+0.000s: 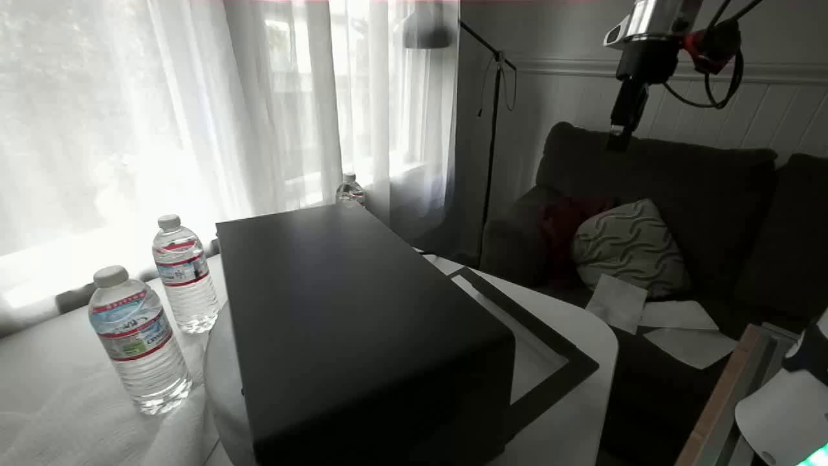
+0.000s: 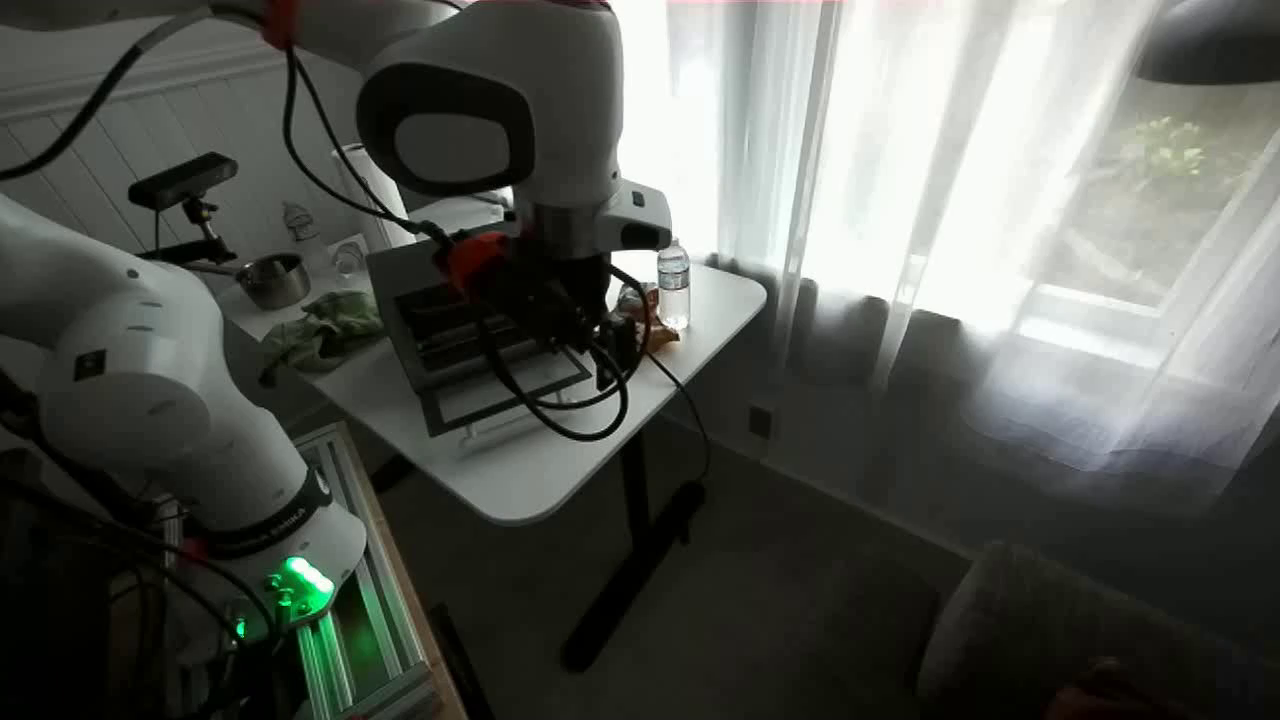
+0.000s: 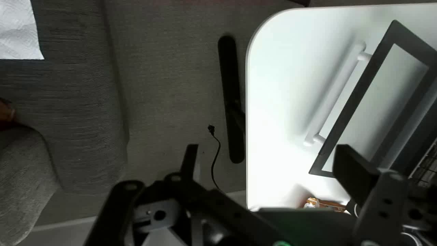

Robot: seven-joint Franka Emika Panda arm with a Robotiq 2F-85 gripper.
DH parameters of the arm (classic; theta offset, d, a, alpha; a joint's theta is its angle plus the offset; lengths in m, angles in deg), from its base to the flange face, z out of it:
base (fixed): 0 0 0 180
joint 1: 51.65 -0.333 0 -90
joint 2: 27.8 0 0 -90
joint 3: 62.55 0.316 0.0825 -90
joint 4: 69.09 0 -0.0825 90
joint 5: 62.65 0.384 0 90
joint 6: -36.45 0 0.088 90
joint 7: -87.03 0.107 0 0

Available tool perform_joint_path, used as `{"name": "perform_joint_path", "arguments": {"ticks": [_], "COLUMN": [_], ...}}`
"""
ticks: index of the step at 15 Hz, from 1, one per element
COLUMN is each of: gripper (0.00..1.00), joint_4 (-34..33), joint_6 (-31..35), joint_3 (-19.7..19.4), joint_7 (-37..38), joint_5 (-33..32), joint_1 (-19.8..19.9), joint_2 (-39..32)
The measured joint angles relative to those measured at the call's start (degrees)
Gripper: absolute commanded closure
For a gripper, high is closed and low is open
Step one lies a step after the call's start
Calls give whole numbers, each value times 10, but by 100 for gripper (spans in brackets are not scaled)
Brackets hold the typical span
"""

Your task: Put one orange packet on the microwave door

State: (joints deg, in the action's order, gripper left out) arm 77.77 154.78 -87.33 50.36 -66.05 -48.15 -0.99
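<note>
While your gripper [image 3: 267, 155] hangs spread and empty, the orange packet [image 2: 662, 337] lies beyond it in an exterior view, beside a water bottle [image 2: 675, 288], long axis unclear.

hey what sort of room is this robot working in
Probably a living room in someone's home, I'd say. In an exterior view there's a dark sofa and sheer curtains, plus a standing lamp.

I count water bottles [image 1: 139, 343], three, capped; curtains [image 1: 226, 97], sheer; floor lamp [image 1: 491, 149], one; dark sofa [image 1: 679, 168], patterned cushion [image 1: 631, 249] on it; also on my feed, metal pot [image 2: 273, 283] near green cloth [image 2: 335, 325].
</note>
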Motion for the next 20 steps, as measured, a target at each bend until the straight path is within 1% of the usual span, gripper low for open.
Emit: {"name": "perform_joint_path", "arguments": {"ticks": [13,16,18,20], "gripper": [0,0,0,0], "joint_4": [0,0,0,0], "joint_6": [0,-1,-2,1], "joint_3": [2,24,52,82], "joint_7": [0,0,7,32], "joint_5": [1,15,38,59], "joint_1": [2,0,-9,-22], "joint_2": [-1,-3,-5,-12]}}
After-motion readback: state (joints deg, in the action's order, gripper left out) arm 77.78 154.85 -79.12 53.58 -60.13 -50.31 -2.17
